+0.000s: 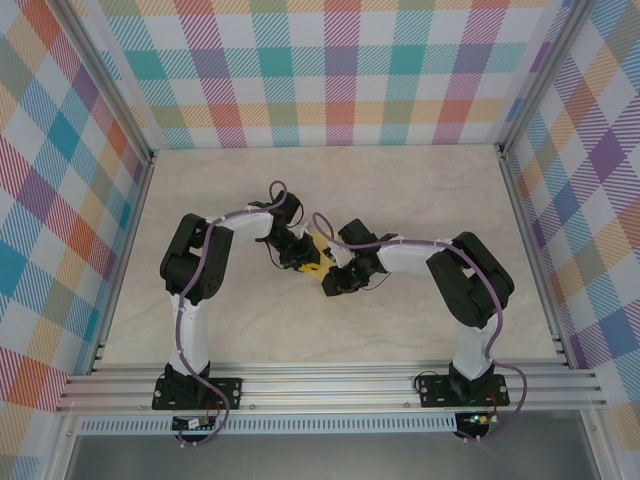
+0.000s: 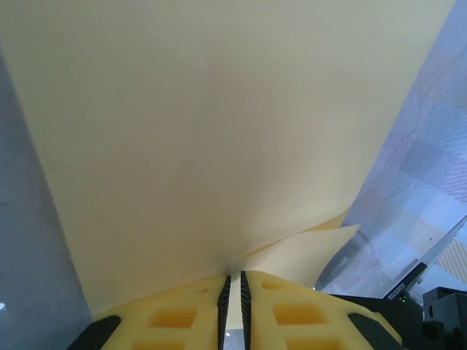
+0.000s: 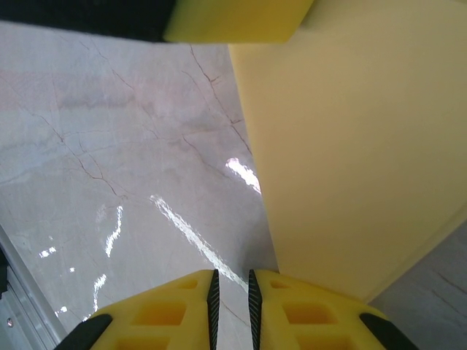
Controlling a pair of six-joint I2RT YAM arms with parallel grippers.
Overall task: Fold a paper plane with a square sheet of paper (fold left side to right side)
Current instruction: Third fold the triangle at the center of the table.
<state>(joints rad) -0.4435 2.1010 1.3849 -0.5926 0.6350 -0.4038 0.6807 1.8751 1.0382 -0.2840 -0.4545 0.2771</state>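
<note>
At the slightly parted fingers of the left pincer (image 2: 233,281), the square sheet of paper (image 2: 219,131) lies unpinched over the middle of the bench (image 3: 109,146), while the right pincer (image 3: 231,281), also slightly open and empty, sits just beside its edge

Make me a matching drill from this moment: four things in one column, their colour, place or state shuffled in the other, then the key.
Things:
1. square sheet of paper
2. table
3. back wall
4. left fingers

Descriptions:
A. pale marble pattern
B. slightly apart at the paper's edge
C. plain sheet between the two arms
D. coloured checks

Pairs: 1-C, 2-A, 3-D, 4-B
</note>
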